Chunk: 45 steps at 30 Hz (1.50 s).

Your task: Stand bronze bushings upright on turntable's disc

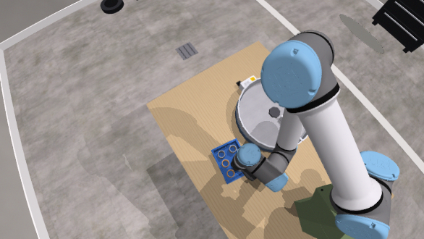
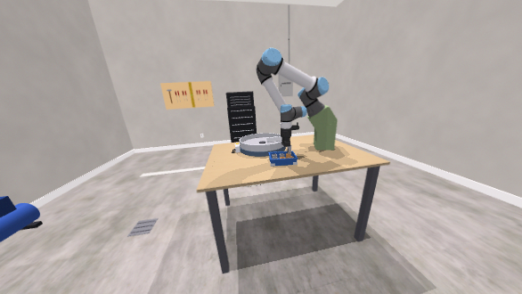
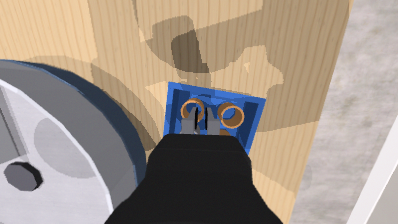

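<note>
Turntable [image 1: 253, 119] beside crate [image 1: 218, 155]

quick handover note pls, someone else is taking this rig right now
Tool: fingers set to a narrow gap, holding nothing, poised over the blue crate beside a bronze bushing.
Things: bronze bushings and steel ones all sit in the crate, next to the turntable; the wrist hides part of the crate, so no sure count.
Done: nothing; no bushing shows on the disc, though the arm covers part of it.
Left: lift each bronze one, stand it upright on the disc, off the hub; leave the steel ones.
</note>
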Each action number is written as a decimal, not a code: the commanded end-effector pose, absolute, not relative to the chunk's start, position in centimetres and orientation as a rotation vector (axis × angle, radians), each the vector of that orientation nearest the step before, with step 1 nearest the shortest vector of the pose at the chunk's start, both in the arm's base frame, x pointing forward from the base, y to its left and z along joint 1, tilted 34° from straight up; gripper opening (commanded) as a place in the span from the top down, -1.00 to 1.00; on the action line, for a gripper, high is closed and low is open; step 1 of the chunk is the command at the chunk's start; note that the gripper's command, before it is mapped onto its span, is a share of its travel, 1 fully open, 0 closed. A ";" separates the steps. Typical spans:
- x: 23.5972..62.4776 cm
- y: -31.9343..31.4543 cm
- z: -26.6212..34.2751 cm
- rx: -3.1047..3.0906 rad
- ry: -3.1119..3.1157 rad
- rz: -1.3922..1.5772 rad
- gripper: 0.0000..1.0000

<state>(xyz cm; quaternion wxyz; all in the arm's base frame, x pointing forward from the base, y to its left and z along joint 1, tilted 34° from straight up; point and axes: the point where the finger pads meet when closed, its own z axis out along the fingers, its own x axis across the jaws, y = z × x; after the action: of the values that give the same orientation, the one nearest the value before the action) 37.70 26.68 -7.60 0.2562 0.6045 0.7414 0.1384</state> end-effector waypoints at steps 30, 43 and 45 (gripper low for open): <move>38.2 26.7 -8.1 1.640 2.011 0.380 0.28; 38.2 26.7 -8.1 1.640 2.011 0.380 0.28; 38.3 26.7 -8.2 1.640 2.011 0.380 0.28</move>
<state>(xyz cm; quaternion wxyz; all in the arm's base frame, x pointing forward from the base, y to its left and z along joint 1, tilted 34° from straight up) 38.08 26.59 -8.22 0.2561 0.6046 0.7414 0.1381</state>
